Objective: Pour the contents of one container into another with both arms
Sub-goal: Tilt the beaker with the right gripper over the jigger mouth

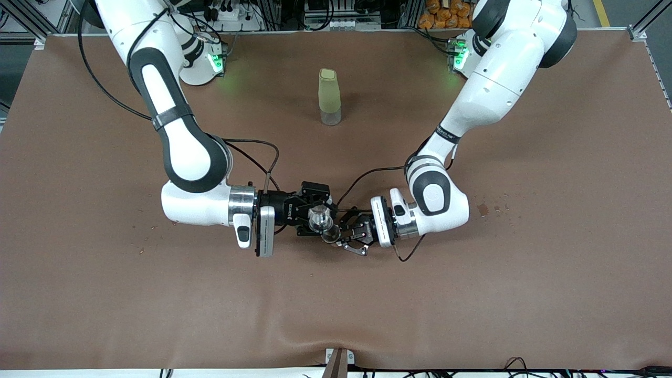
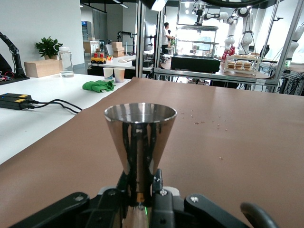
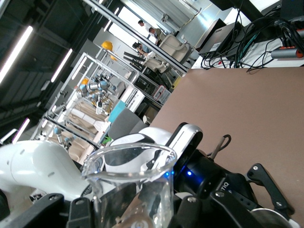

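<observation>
Right gripper [image 1: 310, 214]: clenched on a clear glass [image 1: 318, 218], held over the middle of the table [image 1: 472, 294]. In the right wrist view the glass [image 3: 130, 185] stands tilted against the background, so it looks tipped toward the other vessel, as a pour would need.

Left gripper [image 1: 353, 233]: clenched on a steel jigger [image 1: 331, 234] at its narrow waist. In the left wrist view the jigger [image 2: 139, 142] stands upright with its mouth up, which suits a vessel that receives.

Meeting point: the two grippers face each other over the table's middle, the glass rim just beside and above the jigger mouth. Holding both in the air lets each arm set its own angle.

Contents: whether the glass holds anything, I cannot tell.

Bottle [image 1: 329, 97]: pale green, with a clear base, standing upright on the table farther from the front camera than the grippers, well apart from them and untouched.

Stain [image 1: 483, 210]: a small dark mark on the table toward the left arm's end.

Step, as I judge it: pouring, or just about to tip further; the risk is liquid missing the small mouth.
</observation>
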Available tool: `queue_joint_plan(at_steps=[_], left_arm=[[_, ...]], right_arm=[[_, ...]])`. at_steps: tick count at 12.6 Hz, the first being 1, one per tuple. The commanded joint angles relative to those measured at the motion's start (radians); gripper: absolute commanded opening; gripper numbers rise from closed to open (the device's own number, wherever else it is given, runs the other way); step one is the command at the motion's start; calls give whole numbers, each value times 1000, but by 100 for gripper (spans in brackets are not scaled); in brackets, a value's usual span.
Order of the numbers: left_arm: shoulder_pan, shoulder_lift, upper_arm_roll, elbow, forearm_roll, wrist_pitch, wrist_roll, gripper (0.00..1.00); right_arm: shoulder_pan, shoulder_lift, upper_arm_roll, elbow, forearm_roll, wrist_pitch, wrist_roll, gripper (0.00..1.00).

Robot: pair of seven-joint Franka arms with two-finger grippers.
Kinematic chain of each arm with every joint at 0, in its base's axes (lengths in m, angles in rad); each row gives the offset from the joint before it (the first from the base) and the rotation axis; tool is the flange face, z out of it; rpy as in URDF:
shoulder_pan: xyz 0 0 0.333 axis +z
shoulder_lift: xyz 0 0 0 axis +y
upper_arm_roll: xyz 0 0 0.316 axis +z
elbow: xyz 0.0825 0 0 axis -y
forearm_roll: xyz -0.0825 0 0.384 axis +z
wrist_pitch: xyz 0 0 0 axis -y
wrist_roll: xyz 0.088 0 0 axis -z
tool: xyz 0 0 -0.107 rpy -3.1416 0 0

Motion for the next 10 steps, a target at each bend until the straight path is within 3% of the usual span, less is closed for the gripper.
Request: queue_joint_plan(at_steps=[1,5,10], left_arm=[[-14,4,4,26,-64,22,22,0],[-16,4,6,40,-97,31,54,0],[-7,3,6,39,-94,31,96,0]], right_arm=[[16,-59,3,-78,63,8,43,0],[25,-84,20,-116,123,8,126,0],[33,-108,23,-139,127,8,176,0]])
